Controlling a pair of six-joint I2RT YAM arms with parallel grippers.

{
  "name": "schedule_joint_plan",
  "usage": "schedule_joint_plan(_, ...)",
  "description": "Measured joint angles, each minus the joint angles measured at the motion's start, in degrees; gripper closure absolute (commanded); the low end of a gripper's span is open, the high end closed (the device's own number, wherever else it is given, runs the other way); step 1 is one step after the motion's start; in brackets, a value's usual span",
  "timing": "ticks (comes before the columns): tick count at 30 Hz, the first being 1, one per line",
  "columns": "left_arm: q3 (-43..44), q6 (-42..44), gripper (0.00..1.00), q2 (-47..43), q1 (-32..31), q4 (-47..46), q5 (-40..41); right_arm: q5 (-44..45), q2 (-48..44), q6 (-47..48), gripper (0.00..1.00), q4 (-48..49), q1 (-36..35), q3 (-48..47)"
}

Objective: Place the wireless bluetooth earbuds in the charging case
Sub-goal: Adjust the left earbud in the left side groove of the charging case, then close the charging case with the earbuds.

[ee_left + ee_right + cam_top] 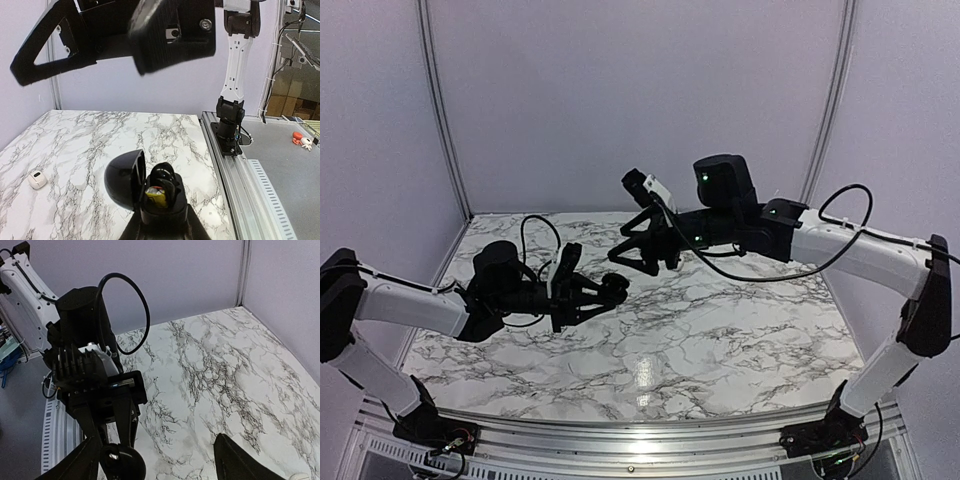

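Two arms: left arm (415, 305), right arm (865, 250). Two grippers: left gripper (610, 290), right gripper (632, 258). One case (125, 180). One yellow bit (157, 196) inside. One white object (36, 179). One table (100, 135). One orange object (301, 141). Earbuds too dark to count.

Both arms wear white shells (410, 305), black joints (932, 300), black fingers (175, 35), looping cables (120, 274) (tiny green lights (704, 178) too).

I see a white table (720, 330) veined grey-black like marble. The charging case (125, 179) is glossy black, yellow inside.
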State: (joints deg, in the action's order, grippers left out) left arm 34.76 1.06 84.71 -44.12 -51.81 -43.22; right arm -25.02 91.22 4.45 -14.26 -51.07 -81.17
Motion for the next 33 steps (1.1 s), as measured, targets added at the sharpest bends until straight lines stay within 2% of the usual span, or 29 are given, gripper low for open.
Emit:
schedule_joint_plan(7, 0.0, -1.92, 1.0, -1.81, 0.39, -1.95, -0.83, -13.9, -2.8, -1.97, 0.24, 5.77, 6.43, 5.35)
schedule_joint_plan(17, 0.0, -3.48, 1.0, -2.67, 0.57, -2.86, -1.29, -26.1, -0.42, -3.26, 0.34, 8.02, 6.54, 6.54)
schedule_joint_plan(25, 0.0, -3.67, 1.0, -2.67, 0.59, -3.23, -0.79, -30.01, 2.49, -3.82, 0.37, 8.66, 4.59, 6.51)
schedule_joint_plan(33, 0.0, -4.61, 1.0, -2.67, 0.72, -3.82, -0.94, -27.1, 3.06, -0.85, 0.36, 4.7, 2.08, 4.35)
